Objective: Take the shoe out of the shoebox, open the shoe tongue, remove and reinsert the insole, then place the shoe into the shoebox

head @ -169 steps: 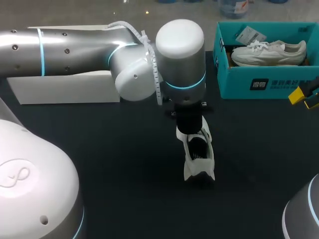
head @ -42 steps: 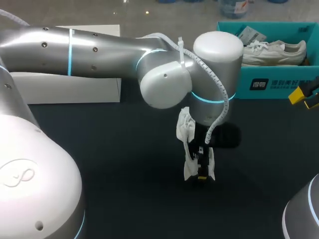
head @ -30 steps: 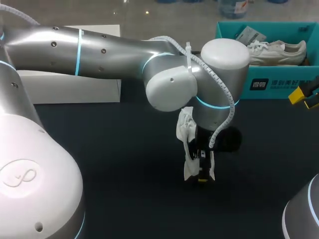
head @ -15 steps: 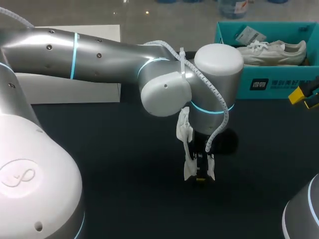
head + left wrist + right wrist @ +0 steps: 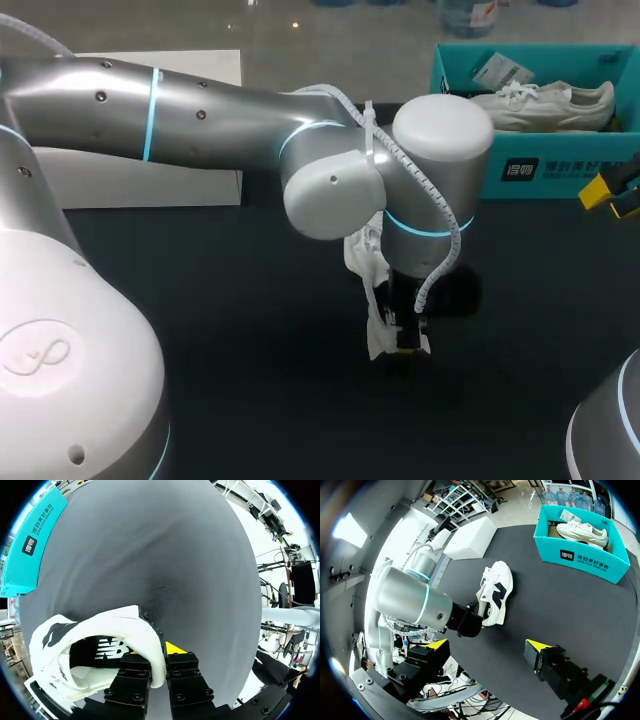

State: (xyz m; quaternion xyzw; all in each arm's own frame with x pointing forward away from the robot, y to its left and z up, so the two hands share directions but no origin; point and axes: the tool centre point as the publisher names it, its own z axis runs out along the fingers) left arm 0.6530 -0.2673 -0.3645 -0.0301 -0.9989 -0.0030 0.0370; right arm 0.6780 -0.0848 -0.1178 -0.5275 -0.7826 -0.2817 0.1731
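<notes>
Shoe (image 5: pixel 110 622), white and black, on the dark table (image 5: pixel 165 555), its heel rim clamped between the left pincer's (image 5: pixel 159 652) fingers. It looks light and soft-walled, so that padded rim seems the surest hold. The left wrist view shows this clamp best; overhead, the left arm (image 5: pixel 200 100) partly hides it. Well apart, the right pincer (image 5: pixel 487 650) hangs spread wide. Farthest, a teal shoebox (image 5: pixel 580 560) holds another shoe (image 5: pixel 582 532).

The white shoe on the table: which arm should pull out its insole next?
Probably the right. The left gripper is shut on the shoe at its heel edge, steadying it on the table. The right gripper is open and empty, though it is well apart from the shoe.
</notes>
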